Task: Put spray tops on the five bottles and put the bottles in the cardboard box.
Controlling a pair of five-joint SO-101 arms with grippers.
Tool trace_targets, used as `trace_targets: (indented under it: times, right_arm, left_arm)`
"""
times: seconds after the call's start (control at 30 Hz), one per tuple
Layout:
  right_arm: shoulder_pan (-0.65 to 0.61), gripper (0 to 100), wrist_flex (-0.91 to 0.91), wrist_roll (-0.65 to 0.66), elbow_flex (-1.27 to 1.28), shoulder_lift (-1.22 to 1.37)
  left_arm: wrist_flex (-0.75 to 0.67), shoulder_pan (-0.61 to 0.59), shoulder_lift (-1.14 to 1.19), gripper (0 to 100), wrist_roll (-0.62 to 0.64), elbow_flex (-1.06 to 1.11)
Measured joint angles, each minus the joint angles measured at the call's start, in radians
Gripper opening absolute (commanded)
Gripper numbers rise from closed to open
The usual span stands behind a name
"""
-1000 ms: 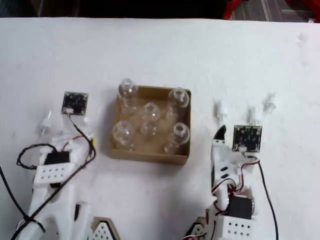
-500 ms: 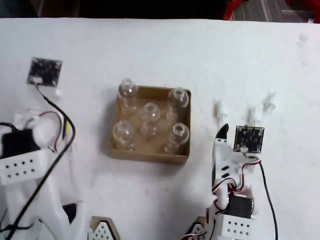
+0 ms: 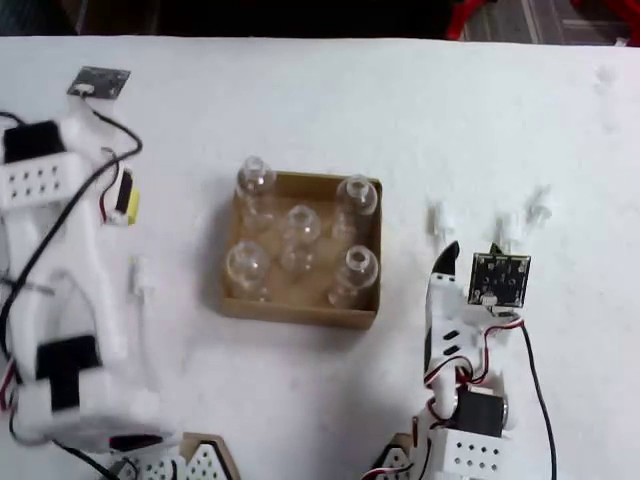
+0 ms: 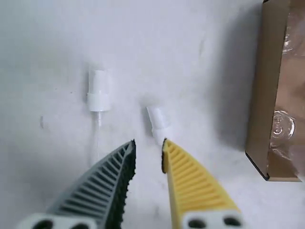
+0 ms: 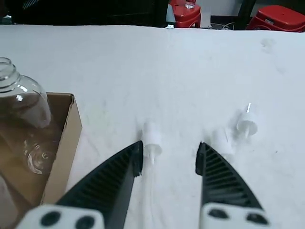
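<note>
Five clear bottles without tops stand in the cardboard box (image 3: 300,310) at mid-table; one bottle (image 5: 19,105) and the box corner (image 5: 64,143) appear in the right wrist view. Three white spray tops (image 3: 437,218) (image 3: 510,228) (image 3: 540,210) lie right of the box. My right gripper (image 5: 169,145) is open just short of them, the nearest spray top (image 5: 151,138) by one fingertip. Left of the box lies another spray top (image 3: 140,275). My left gripper (image 4: 148,143) hangs over two spray tops (image 4: 97,90) (image 4: 157,121), its jaws narrowly open and holding nothing.
The left arm (image 3: 60,200) stretches along the table's left side, with cables trailing from it. The right arm (image 3: 455,340) sits at the front right. The table's far edge borders a dark floor with red stools (image 5: 271,19).
The left arm has swung from the front left toward the far left, uncovering a spray top beside the box. The right gripper has crept slightly toward the spray tops.
</note>
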Motion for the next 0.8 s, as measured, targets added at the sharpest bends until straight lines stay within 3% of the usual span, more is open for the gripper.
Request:
trace_targets:
  times: [0.2, 0.4, 0.8]
  right_arm:
    - [0.0, 16.2, 0.0, 0.0, 0.0, 0.0]
    - [-0.014, 15.9, 0.0, 0.046, 0.0, 0.0]
    - [-0.049, 15.9, 0.002, 0.074, 0.0, 0.0]
  left_arm:
    - [0.04, -0.012, 0.25, 11, 0.0, -0.068]
    - [0.02, -0.041, 0.315, 17, 0.002, -0.025]
    - [-0.299, -0.041, 0.331, 17, 0.009, 0.204]
